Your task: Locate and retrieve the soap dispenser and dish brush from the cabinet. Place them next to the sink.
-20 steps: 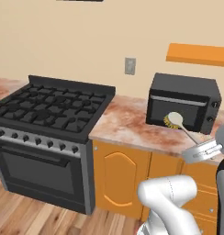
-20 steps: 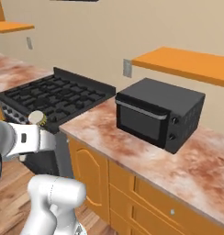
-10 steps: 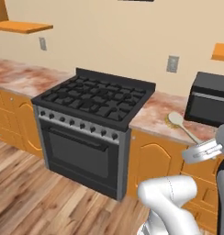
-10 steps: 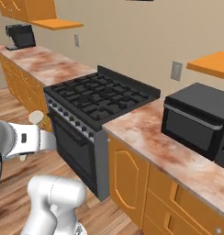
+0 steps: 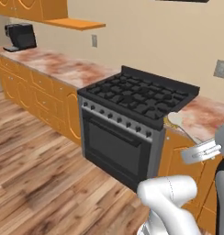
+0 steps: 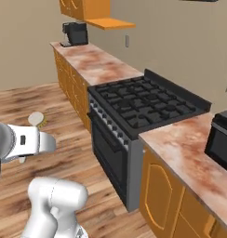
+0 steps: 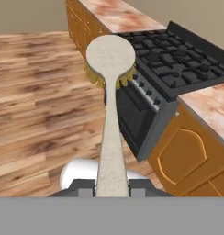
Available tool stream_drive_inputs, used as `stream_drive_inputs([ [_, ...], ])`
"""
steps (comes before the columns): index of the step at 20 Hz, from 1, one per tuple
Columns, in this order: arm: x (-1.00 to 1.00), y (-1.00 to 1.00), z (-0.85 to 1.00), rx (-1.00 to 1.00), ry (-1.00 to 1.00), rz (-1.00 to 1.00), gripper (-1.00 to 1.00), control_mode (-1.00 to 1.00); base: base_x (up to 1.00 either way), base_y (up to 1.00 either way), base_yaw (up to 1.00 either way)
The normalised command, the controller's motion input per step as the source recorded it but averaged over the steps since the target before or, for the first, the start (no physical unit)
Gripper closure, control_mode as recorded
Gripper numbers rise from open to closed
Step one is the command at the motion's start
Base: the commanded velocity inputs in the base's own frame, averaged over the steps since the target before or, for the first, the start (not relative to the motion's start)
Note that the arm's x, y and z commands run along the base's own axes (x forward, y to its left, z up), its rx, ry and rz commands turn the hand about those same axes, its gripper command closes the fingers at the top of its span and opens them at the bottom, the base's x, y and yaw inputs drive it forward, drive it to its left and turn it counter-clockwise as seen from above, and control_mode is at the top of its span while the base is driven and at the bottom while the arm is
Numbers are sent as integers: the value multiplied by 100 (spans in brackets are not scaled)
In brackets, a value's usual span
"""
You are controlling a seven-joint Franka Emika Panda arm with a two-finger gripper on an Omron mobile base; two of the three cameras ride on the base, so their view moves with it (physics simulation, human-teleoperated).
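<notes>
You have the dish brush [image 7: 110,92] clenched by the end of its pale handle between the fingers [image 7: 85,187] at the bottom centre of the hand view. The handle runs straight up the frame to the round head, whose yellowish bristles fringe its underside. Held that way the brush points along the hand, which I judge keeps it well apart from the cabinets while the base drives.

In the left base view the brush head [image 5: 174,119] shows at right of centre, in front of the corner of the stove [image 5: 132,98], with the hand just below it at the right edge. In the right base view the head [image 6: 36,119] sits at the left edge, over the wooden floor [image 6: 64,107].

The marbled surface [image 6: 94,62] runs to the upper left of the frame, toward a black coffee machine [image 6: 74,33] under an orange shelf [image 6: 110,23]. I can't make out a sink or soap dispenser here, so you are probably mid-carry, and the brush has yet to be set down
</notes>
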Motion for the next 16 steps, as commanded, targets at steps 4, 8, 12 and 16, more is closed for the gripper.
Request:
stream_drive_inputs([
  [4,0,0,0,0,0,0,100,100,1,40,42],
  [8,0,0,0,0,0,0,100,100,5,56,35],
  [12,0,0,0,0,0,0,100,100,7,67,32],
  [16,0,0,0,0,0,0,100,100,0,54,38],
])
